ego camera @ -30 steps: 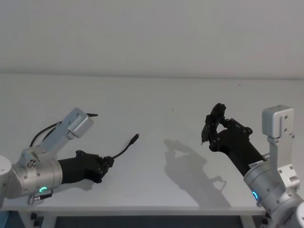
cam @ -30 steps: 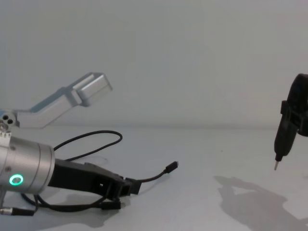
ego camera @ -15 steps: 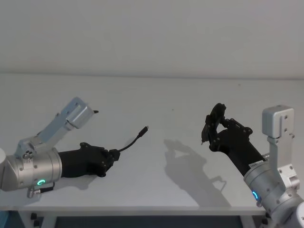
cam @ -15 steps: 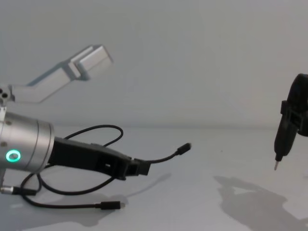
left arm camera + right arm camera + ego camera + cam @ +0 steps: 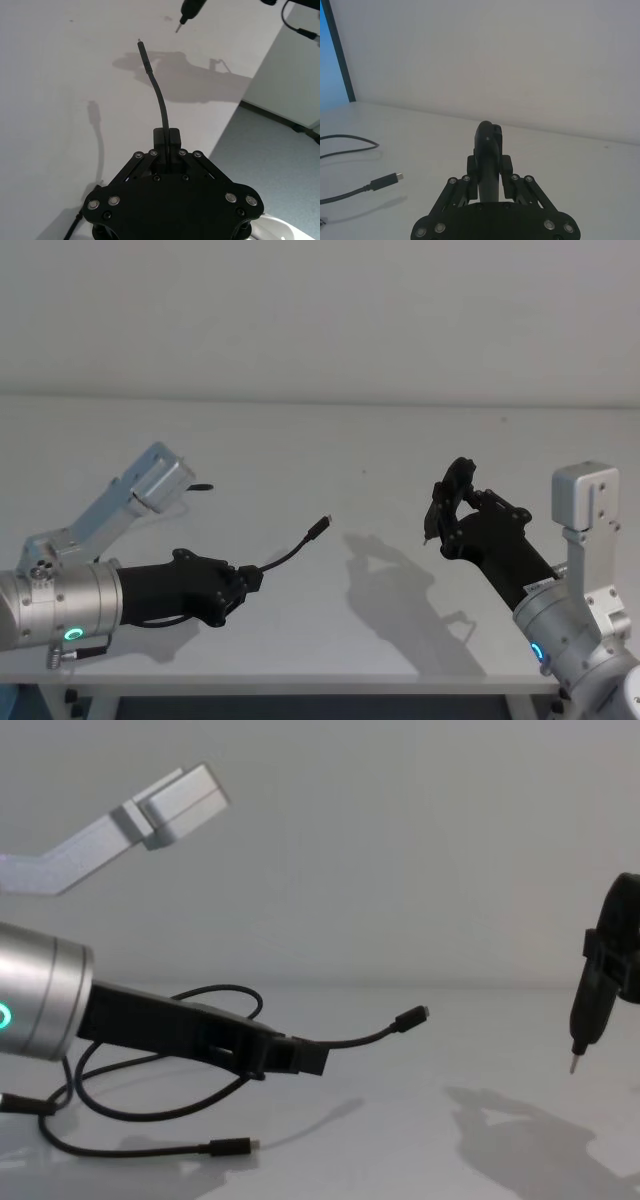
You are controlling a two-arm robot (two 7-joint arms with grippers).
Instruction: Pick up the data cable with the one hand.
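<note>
Half raised: pinches the data cable (image 5: 290, 552) short of one plug (image 5: 323, 524) with the left gripper (image 5: 248, 583) above the table (image 5: 350, 450), leaving slack drooping onto it. Holds the right gripper (image 5: 580, 1038), closed on a black pen-like tool, idle above the table.

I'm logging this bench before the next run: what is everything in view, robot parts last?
thin black looping data cable: one, black, left part of the table, one plug end lifted in the air, the other lying on the surface
flat white table: one, white, beneath both arms
long black angular plastic left gripper: one, black, low at left, shut on the data cable
black right gripper: one, black, raised at right, holding a black pen-like tool
</note>
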